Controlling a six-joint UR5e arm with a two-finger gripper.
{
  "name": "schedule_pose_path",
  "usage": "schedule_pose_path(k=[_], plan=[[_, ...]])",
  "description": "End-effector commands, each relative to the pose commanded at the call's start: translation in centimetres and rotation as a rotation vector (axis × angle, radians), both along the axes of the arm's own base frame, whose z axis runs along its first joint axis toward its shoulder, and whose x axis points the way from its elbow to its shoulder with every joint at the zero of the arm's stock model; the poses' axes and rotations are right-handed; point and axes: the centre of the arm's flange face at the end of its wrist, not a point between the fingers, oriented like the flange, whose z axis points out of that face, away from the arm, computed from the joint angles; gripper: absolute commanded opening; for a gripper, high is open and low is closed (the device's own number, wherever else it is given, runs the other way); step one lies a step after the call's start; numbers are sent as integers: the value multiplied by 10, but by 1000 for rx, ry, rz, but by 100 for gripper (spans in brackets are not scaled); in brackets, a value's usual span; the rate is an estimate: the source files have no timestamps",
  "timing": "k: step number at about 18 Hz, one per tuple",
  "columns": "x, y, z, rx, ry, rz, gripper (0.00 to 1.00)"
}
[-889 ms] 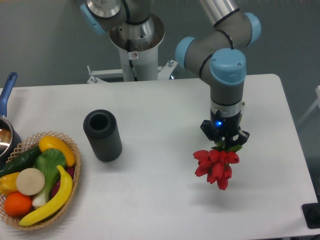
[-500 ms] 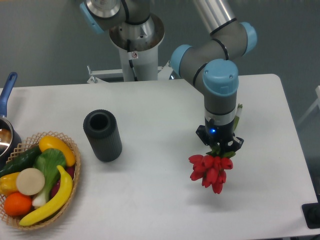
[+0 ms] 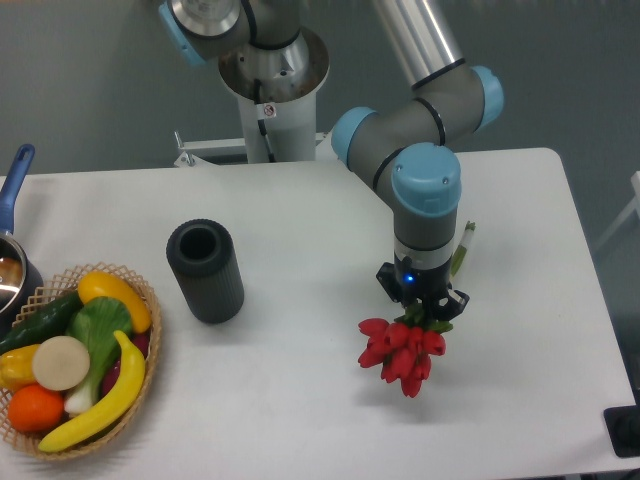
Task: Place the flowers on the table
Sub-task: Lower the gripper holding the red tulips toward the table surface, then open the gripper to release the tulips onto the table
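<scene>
Red flowers (image 3: 401,350) — heads hanging downward, fingers (image 3: 421,303) clamping stems

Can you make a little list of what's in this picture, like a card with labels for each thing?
robot gripper: shut on the flowers' stems, pointing down
flowers: red bunch, hanging below the gripper over the table
table: white
black cylinder: standing upright, open top, left of the flowers
basket: wicker, at the left edge, full of toy fruit and vegetables
pot: blue handle, far left, partly cut off
</scene>
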Motion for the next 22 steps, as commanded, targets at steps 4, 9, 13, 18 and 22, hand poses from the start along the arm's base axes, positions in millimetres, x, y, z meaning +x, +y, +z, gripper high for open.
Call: schedule_pose_path(k=[4,9,13,18,22], plan=[[2,2,-3,-3,-2,-4,100],[1,2,2,2,13,-11,100],[-1,-2,2,12,32,-6,100],[4,-22,9,10,33,15,100],[-3,-39,13,10,34,35,100]])
